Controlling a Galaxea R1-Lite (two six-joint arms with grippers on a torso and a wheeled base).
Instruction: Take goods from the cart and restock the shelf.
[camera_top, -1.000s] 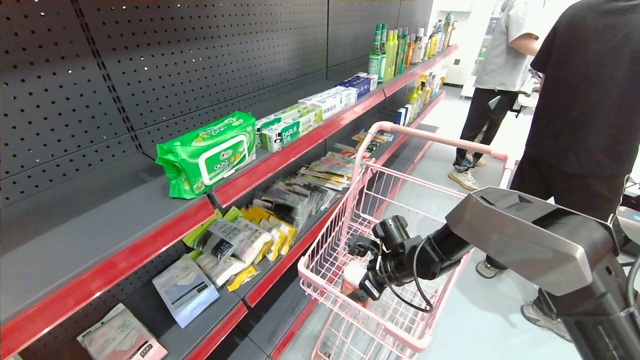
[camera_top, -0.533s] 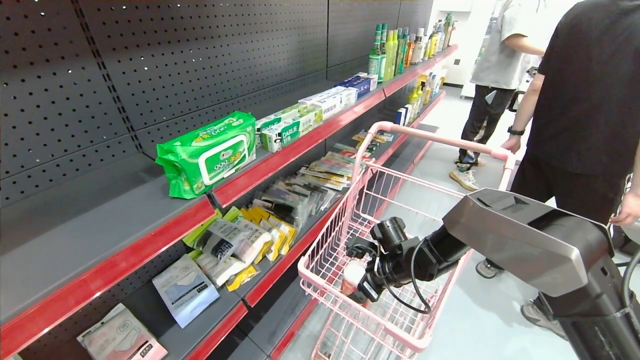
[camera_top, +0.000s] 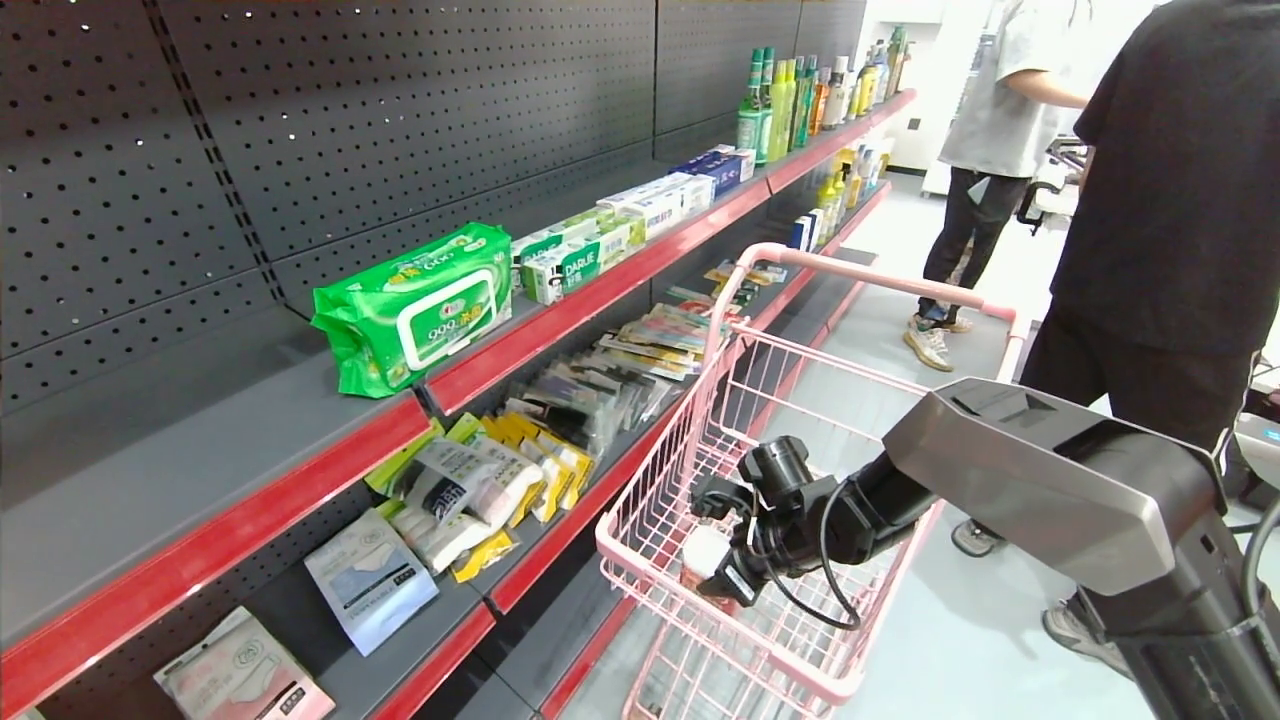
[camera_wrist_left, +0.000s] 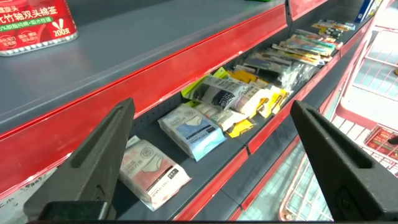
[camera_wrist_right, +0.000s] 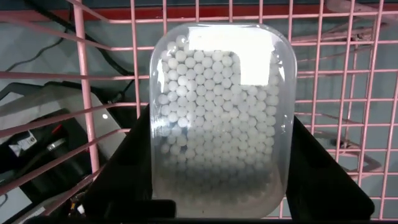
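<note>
Shelving runs along the left. The upper shelf (camera_top: 250, 520), grey with a red front edge, carries a green wipes pack (camera_top: 415, 305) propped at a tilt near its front. A row of toothpaste boxes (camera_top: 575, 262) follows farther along, with green and yellow bottles (camera_top: 780, 100) at the far end. On the lower shelf (camera_top: 560, 535) lie flat packets: a pink-and-white mask pack (camera_top: 245, 680) nearest, a pale blue pack (camera_top: 370, 580) beside it, then a heap of yellow and white sachets (camera_top: 480, 480). The left gripper (camera_wrist_left: 211, 106) hangs in front of these shelves with its dark fingers (camera_wrist_left: 93, 168) spread wide and nothing between them. Its wrist view also shows a red-labelled tub (camera_wrist_left: 34, 25) sitting on the upper shelf above the packets. Right of the shelving stands the pink wire cart (camera_top: 860, 275), its side close to the lower shelf's red edge. The right gripper (camera_top: 715, 565) is down inside the cart's near end, closed around a clear swab box (camera_wrist_right: 217, 118) packed with white cotton tips. One finger presses on each long side of the box, and the cart's pink mesh shows behind it. Seen from the head camera, the box sits low inside the basket, below the rim.
</note>
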